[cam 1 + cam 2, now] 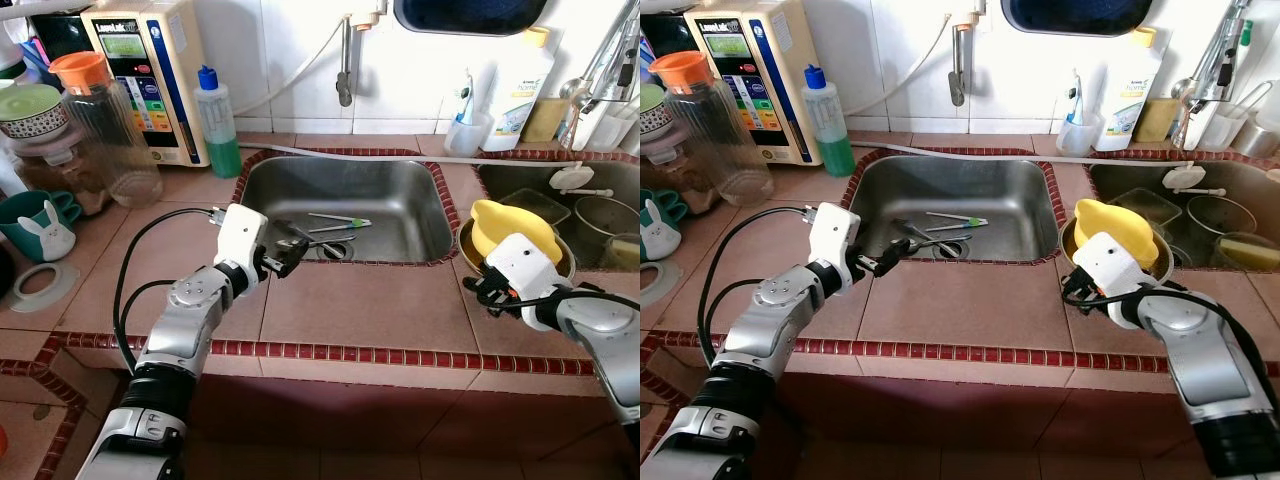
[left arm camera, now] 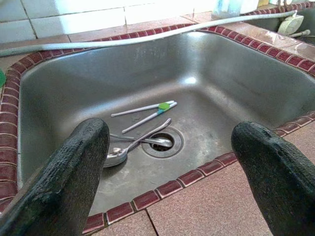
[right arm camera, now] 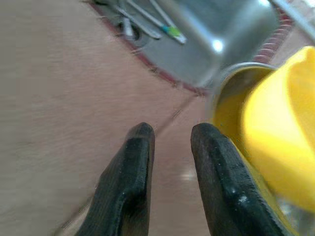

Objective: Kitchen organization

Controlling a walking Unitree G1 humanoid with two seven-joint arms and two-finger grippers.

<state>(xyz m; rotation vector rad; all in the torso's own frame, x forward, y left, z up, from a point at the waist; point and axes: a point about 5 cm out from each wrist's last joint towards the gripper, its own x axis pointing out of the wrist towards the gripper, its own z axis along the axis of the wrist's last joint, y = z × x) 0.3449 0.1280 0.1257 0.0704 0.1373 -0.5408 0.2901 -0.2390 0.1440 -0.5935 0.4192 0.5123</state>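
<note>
Cutlery lay loose at the sink's drain, a spoon and green-tipped sticks, untouched. I had the left gripper poised over the near rim, fingers spread wide and empty. The right gripper hung nearly closed on nothing, just beside the yellow bowl in its metal pot on the counter. I judged a careless swing there could tip the bowl.
</note>
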